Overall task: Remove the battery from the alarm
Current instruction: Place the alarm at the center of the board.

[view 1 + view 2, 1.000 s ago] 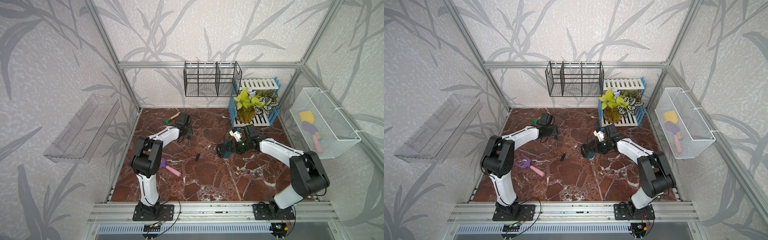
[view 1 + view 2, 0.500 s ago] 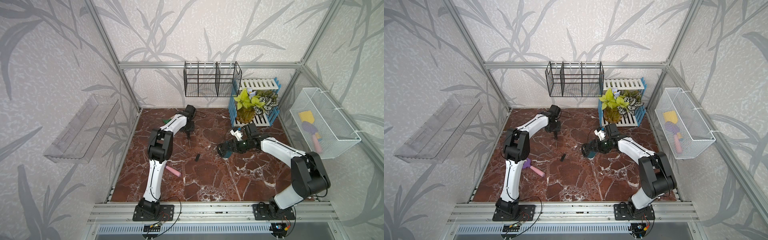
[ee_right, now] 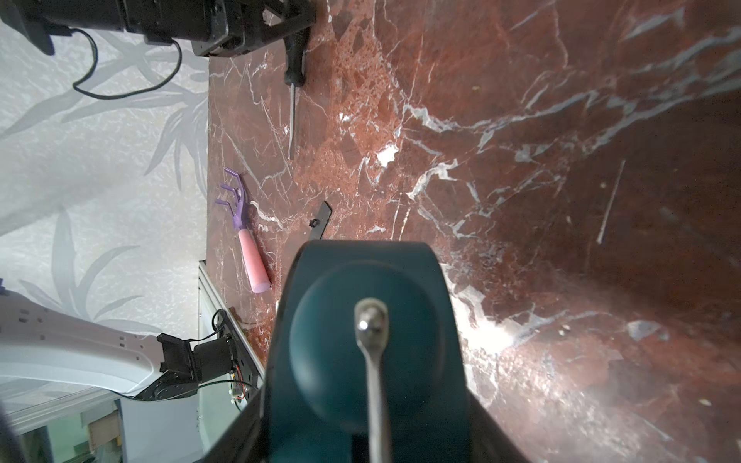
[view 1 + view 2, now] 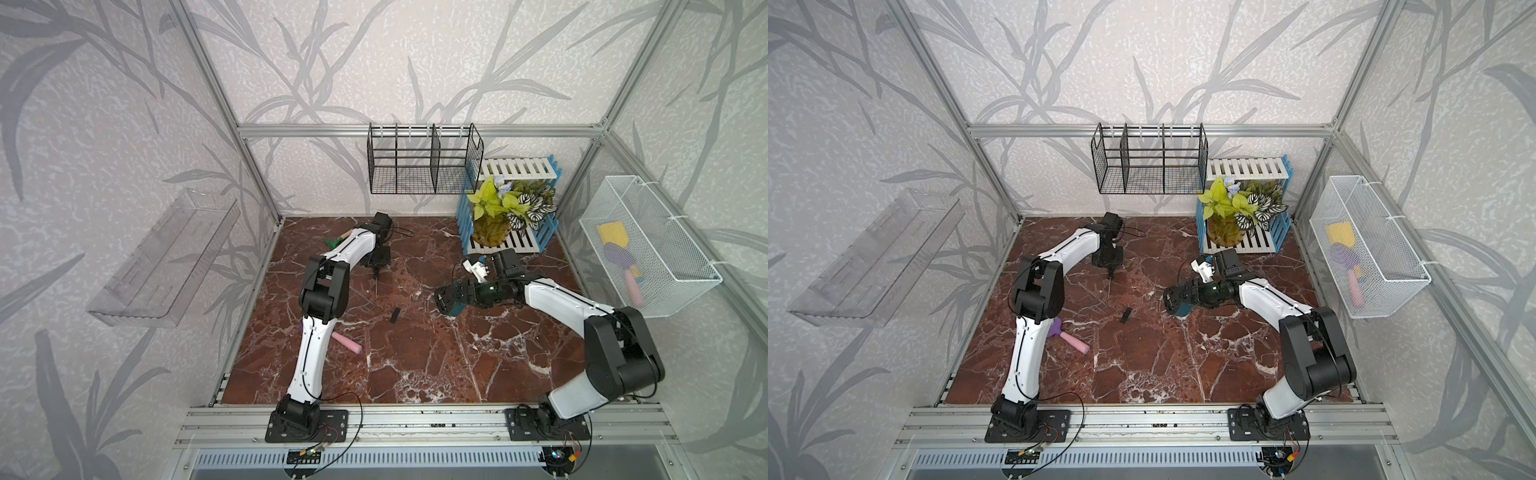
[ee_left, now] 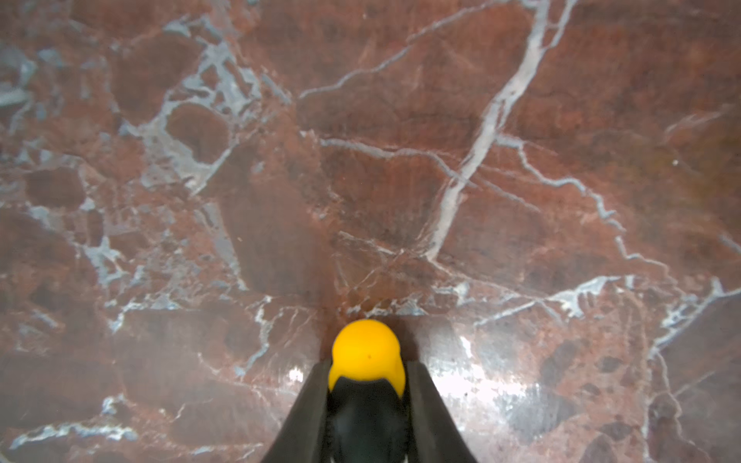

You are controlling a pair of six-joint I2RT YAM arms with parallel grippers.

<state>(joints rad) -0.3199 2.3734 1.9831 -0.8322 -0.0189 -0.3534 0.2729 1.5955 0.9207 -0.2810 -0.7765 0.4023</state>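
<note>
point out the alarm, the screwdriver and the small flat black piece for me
alarm [image 3: 328,272]: right wrist view, on its teal housing
screwdriver [image 5: 365,356]: left wrist view, on the yellow cap of its handle
flat black piece [image 4: 395,315]: in a top view, on its middle

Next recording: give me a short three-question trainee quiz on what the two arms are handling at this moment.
1. True or false: the right claw holds the alarm.
2. Which tool does the left claw grip? A) hammer B) screwdriver C) spoon
3. What small thing lies on the tabletop between the two arms?
Key: 1 true; 2 B; 3 the flat black piece.
</note>
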